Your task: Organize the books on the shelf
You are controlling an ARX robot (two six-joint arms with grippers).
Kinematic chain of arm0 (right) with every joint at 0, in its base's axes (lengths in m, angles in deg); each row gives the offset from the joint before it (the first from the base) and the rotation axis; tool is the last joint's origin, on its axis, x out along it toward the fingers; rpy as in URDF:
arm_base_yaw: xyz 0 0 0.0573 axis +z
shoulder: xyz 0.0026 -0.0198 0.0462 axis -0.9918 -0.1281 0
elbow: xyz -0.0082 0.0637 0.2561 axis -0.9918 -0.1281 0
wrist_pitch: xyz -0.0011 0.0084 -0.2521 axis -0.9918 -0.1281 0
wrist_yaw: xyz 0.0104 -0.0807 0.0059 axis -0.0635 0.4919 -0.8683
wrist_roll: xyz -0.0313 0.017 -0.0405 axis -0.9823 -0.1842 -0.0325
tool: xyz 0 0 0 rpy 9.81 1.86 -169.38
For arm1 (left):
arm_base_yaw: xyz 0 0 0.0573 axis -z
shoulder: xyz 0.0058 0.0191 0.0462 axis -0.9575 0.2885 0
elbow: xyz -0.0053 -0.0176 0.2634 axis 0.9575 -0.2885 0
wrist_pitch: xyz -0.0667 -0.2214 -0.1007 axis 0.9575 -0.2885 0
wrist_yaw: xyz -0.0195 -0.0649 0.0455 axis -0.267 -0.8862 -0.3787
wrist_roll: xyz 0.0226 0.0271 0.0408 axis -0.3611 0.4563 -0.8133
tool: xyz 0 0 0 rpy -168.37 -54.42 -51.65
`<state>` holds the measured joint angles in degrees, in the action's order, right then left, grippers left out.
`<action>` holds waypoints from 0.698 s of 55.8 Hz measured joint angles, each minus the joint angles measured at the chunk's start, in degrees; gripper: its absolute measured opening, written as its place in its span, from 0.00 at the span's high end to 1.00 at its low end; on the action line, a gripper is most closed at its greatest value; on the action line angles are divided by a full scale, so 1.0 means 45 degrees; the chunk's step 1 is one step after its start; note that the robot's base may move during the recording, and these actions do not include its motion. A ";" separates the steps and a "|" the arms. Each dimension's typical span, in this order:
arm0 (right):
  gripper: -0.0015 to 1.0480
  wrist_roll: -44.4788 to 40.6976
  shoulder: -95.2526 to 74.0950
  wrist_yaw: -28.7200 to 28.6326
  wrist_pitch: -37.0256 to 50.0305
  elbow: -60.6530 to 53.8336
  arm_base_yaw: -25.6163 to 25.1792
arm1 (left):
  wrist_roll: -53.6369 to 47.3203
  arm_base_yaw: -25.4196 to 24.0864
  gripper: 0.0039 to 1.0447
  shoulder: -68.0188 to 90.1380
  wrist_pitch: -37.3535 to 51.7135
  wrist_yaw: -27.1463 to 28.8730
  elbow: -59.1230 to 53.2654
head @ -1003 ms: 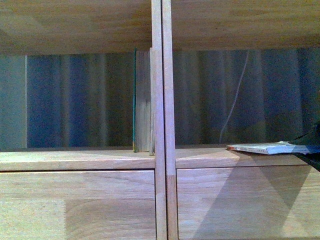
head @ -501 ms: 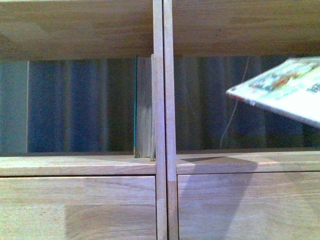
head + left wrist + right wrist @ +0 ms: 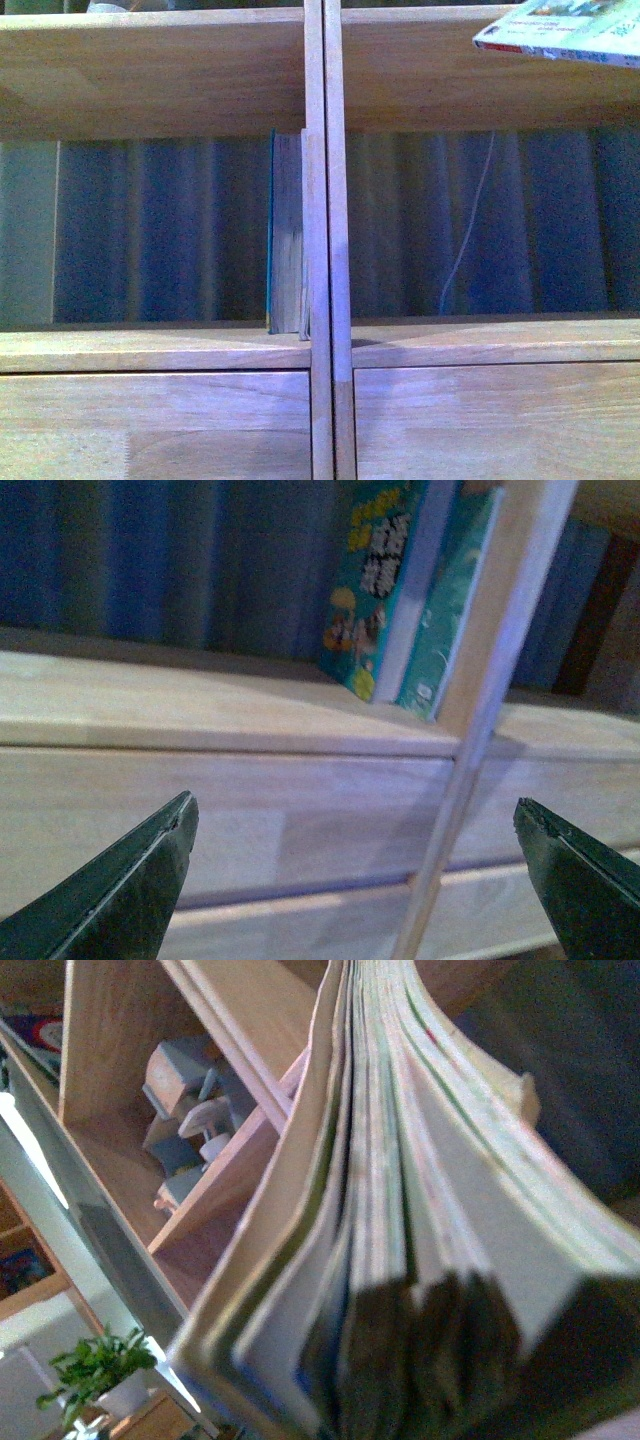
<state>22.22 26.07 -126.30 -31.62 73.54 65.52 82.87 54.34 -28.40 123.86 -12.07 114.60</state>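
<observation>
1. Left gripper (image 3: pixel 352 802) spread wide, empty, facing shelf (image 3: pixel 160 350).
2. Right gripper (image 3: pixel 430 1355) clamped on paperback (image 3: pixel 560 30), tilted, high in right column.
3. Beyond left gripper, untouched: teal book (image 3: pixel 286 235) upright against central upright (image 3: pixel 325 200), left compartment.

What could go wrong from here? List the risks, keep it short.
1. The paperback hangs tilted in front of the upper shelf board; pushed straight ahead, it would likely strike that board.
2. In the right wrist view its pages fan apart beyond the right gripper, so it may sag or slip.
3. The teal book stands against the central upright with nothing on its other side; a bump could topple it.
</observation>
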 joint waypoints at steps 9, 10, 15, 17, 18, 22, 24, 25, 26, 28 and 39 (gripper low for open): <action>0.93 -0.2186 -0.0136 0.0525 -0.1316 0.0850 0.2025 | 0.0685 0.1613 0.07 0.2283 -0.1103 0.0457 0.3449; 0.93 -0.2322 -0.0175 0.0593 -0.1379 0.0894 0.2152 | 0.0695 0.1729 0.07 0.2356 -0.1175 0.0452 0.3619; 0.93 -0.3031 -0.0500 0.0986 -0.1622 0.1234 0.3079 | 0.1054 0.2531 0.07 0.2817 -0.1520 0.0369 0.4692; 0.93 -0.3400 -0.0675 0.1185 -0.1734 0.1394 0.3478 | 0.1137 0.2890 0.07 0.2987 -0.1632 0.0539 0.5110; 0.93 -0.3633 -0.0797 0.1311 -0.1826 0.1496 0.3750 | 0.1239 0.3138 0.07 0.3109 -0.1710 0.0617 0.5391; 0.93 -0.4167 -0.1166 0.1588 -0.2016 0.1768 0.4512 | 0.1613 0.3808 0.07 0.3434 -0.1826 0.0607 0.6110; 0.93 -0.4415 -0.1355 0.1719 -0.2098 0.1899 0.4867 | 0.1792 0.4114 0.07 0.3570 -0.1855 0.0685 0.6407; 0.93 -0.4541 -0.1418 0.1744 -0.2123 0.1943 0.4979 | 0.1894 0.4216 0.07 0.3623 -0.1865 0.0675 0.6504; 0.93 -0.4619 -0.1481 0.1763 -0.2132 0.1987 0.5085 | 0.1938 0.4313 0.07 0.3672 -0.1875 0.0651 0.6596; 0.93 -0.4804 -0.1676 0.1851 -0.2152 0.2113 0.5391 | 0.2229 0.4580 0.07 0.3793 -0.1870 0.0529 0.6853; 0.93 -0.5387 -0.2574 0.2200 -0.2205 0.2861 0.6470 | 0.4634 0.5493 0.07 0.4362 -0.1151 0.0544 0.7781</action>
<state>-2.02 14.49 -116.40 -41.54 86.41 94.63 103.72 79.06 -8.77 118.68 -9.62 149.62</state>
